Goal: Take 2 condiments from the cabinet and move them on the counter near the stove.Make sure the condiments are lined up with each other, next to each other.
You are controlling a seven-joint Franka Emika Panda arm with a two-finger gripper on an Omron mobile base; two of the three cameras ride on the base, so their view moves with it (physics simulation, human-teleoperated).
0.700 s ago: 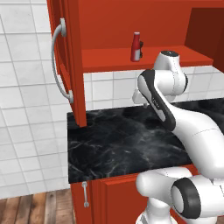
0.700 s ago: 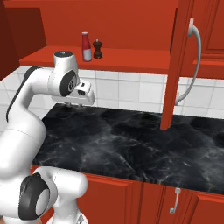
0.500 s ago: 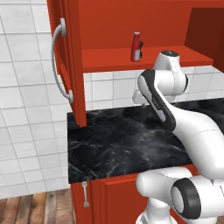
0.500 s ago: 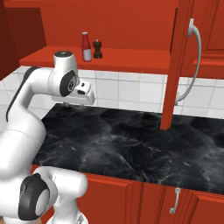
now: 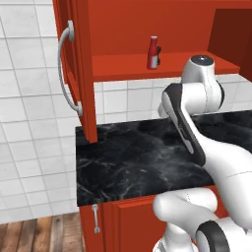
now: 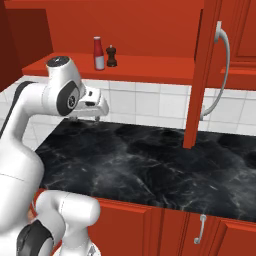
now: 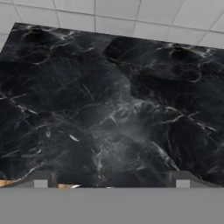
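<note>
The hand (image 6: 96,116) hangs above the black tabletop (image 6: 150,165), its fingers spread wide with nothing between them. Above and beyond it, on the cabinet shelf (image 6: 150,67), the red bottle (image 6: 98,53) and brown shaker (image 6: 112,56) stand side by side.

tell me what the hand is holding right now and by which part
Nothing. The hand hangs open over the bare counter; the red bottle and brown shaker stand on the cabinet shelf.
</note>
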